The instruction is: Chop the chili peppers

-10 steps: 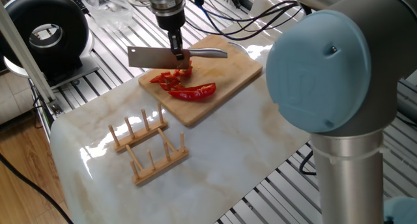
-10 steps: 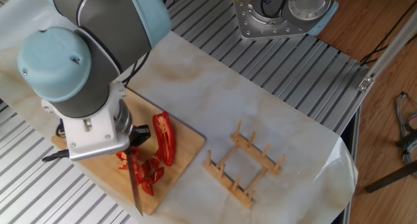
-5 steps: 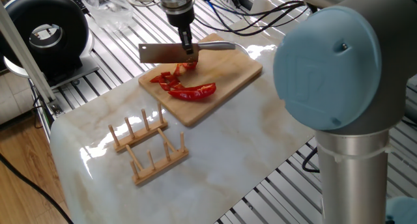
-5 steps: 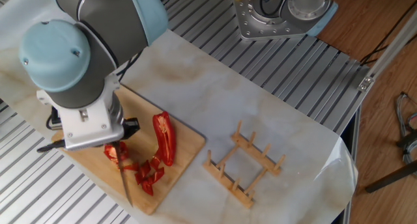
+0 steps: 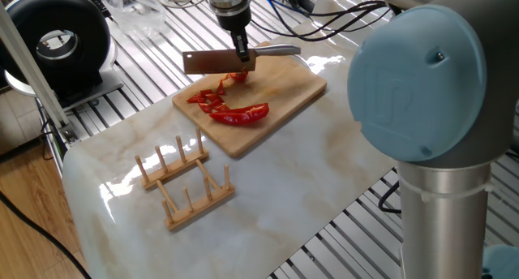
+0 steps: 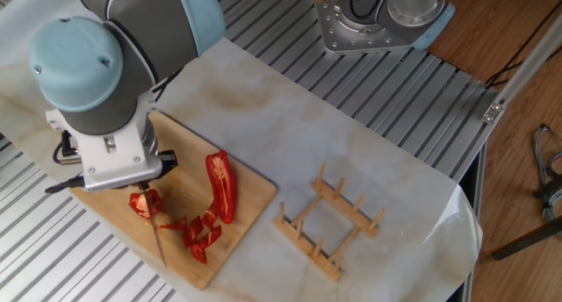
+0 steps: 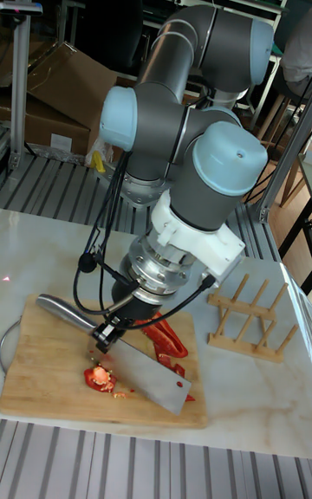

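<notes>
robot hand closed around a cleaver where the blade meets the handle, holding it raised just above a wooden cutting board. the blade lies level with its edge down, and the metal handle sticks out to the other side of the hand.

directly under the hand, a piece of red chili sits close against the blade; whether it clings to the steel or rests on the board cannot be told. just beyond the blade's edge lie the chili peppers: a scatter of small cut red bits, and beside them one long curved half, glossy and whole, tapering to a point.

the board rests on a pale marbled surface. farther from the hand, close beside the board, a small wooden rack with upright pegs stands on the same surface. in the tall fixed view the grey and pale blue arm bends down over the board from behind.
</notes>
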Controlling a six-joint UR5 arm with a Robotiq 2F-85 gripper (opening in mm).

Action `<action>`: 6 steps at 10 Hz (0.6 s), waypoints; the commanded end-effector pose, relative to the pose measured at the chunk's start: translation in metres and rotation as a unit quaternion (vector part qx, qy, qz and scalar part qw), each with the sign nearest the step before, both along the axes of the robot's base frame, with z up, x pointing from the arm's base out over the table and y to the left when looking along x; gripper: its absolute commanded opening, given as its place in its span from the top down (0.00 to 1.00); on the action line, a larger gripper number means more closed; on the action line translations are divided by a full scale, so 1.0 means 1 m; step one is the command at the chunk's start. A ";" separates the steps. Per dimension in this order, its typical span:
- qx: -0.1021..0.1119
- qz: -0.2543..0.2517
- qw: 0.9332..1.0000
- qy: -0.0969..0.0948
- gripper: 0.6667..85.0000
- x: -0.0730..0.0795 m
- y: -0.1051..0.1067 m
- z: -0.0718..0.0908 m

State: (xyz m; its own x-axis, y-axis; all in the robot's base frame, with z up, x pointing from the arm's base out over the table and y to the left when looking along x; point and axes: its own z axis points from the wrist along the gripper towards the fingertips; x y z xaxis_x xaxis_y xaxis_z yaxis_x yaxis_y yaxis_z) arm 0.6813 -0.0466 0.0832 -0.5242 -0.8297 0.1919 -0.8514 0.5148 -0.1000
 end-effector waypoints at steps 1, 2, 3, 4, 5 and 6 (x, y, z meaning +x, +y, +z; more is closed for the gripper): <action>-0.001 -0.008 1.000 0.003 0.99 -0.005 -0.007 0.000; 0.015 -0.015 1.000 0.015 0.99 -0.013 0.003 -0.001; 0.019 -0.010 0.999 0.025 0.99 -0.018 0.006 0.002; 0.019 -0.010 0.999 0.032 0.99 -0.024 0.007 0.006; 0.022 -0.011 0.999 0.038 0.99 -0.029 0.010 0.011; 0.029 -0.026 0.998 0.041 0.99 -0.033 0.016 0.014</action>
State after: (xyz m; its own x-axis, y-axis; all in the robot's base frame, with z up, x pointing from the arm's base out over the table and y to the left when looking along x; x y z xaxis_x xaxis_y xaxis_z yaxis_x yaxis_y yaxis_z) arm 0.6607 -0.0419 0.0892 -0.5304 -0.8238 0.2001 -0.8446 0.5338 -0.0413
